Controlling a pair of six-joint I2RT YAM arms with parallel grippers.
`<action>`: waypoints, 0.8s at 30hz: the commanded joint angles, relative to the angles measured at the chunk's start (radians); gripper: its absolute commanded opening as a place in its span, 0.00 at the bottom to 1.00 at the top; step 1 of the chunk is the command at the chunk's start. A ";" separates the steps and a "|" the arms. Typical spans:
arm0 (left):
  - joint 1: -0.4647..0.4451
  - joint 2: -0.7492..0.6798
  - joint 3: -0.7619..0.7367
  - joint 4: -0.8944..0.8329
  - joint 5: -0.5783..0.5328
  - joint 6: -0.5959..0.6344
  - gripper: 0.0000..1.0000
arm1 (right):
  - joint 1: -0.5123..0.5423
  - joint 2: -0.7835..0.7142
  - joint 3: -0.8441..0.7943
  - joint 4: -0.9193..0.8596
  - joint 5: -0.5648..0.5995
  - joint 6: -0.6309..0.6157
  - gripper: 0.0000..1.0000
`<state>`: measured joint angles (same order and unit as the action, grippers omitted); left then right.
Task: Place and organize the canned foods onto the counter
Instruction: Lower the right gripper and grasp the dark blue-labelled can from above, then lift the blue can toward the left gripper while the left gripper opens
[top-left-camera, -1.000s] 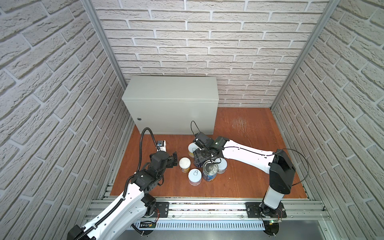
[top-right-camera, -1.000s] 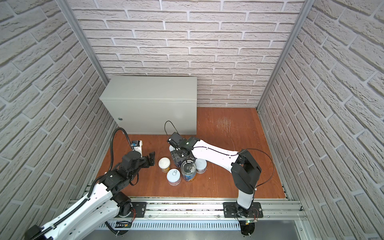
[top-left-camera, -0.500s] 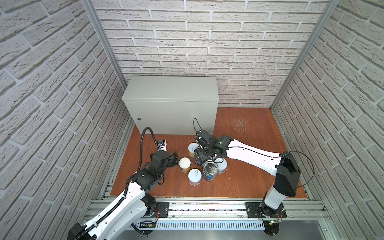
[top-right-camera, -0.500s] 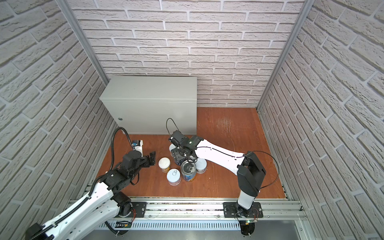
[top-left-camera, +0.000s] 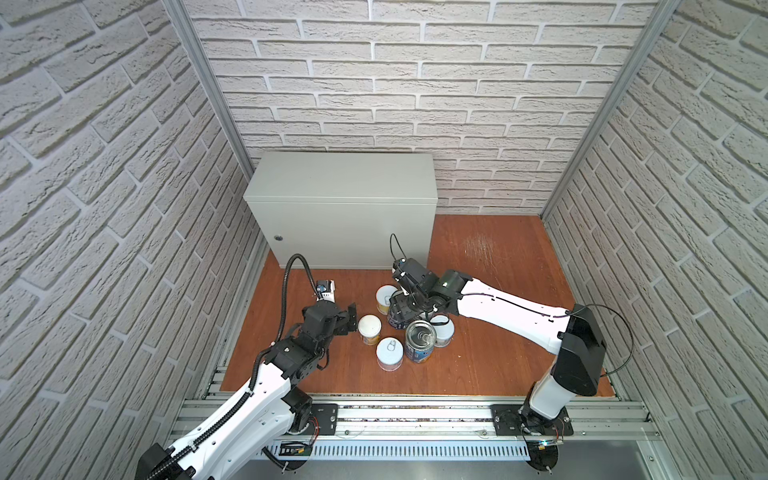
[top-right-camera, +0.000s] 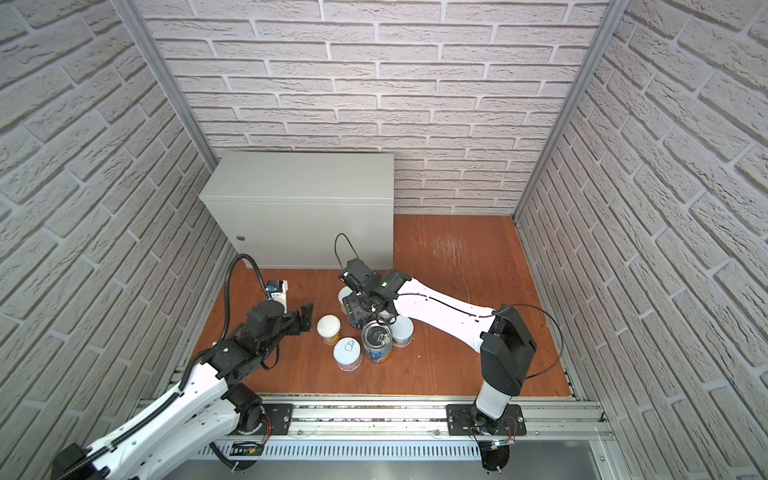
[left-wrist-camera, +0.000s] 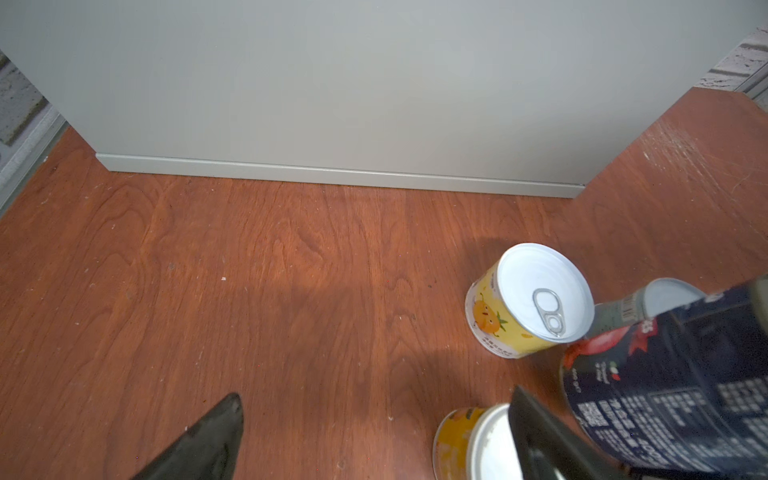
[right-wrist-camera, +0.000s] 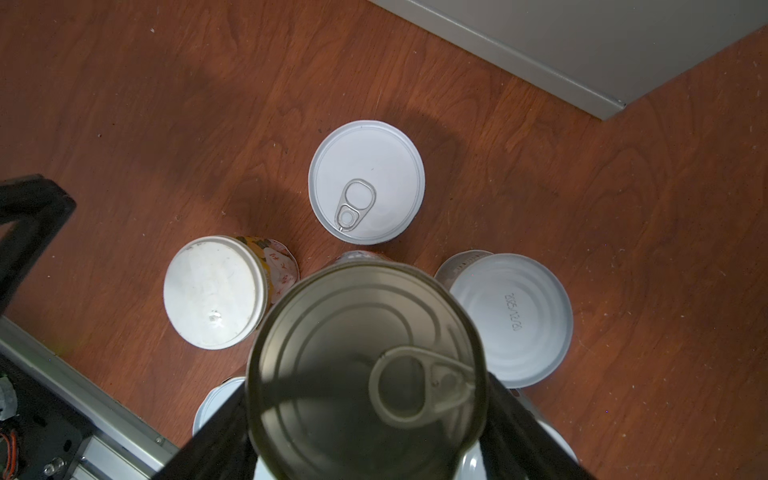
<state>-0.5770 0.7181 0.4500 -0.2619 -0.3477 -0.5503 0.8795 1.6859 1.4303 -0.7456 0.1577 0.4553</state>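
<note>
My right gripper is shut on a tall dark-blue-labelled can, one black finger on each side of its silver pull-tab top. Around it on the floor stand a second tall can, a yellow pull-tab can, a white-lidded yellow can, a white pull-tab can and a white can. My left gripper is open just left of the white-lidded yellow can, holding nothing. The counter has a bare top.
Reddish wooden floor spreads right of the counter and in front of the cans. Brick walls close in the left, right and back. An aluminium rail with both arm bases runs along the front edge.
My right gripper has moved a little up and toward the counter with the dark-blue can in it. The left arm has not moved.
</note>
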 joint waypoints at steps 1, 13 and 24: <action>0.006 -0.024 0.012 0.026 0.026 0.020 0.98 | -0.009 -0.077 0.034 0.077 0.021 -0.005 0.06; 0.005 -0.078 0.041 -0.023 0.049 0.050 0.98 | -0.041 -0.095 0.056 0.065 -0.044 0.015 0.06; -0.024 -0.121 -0.020 0.175 0.276 0.149 0.98 | -0.097 -0.203 0.051 0.076 -0.100 0.012 0.06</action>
<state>-0.5873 0.6029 0.4450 -0.1925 -0.1440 -0.4477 0.7914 1.5673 1.4307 -0.7525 0.0574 0.4660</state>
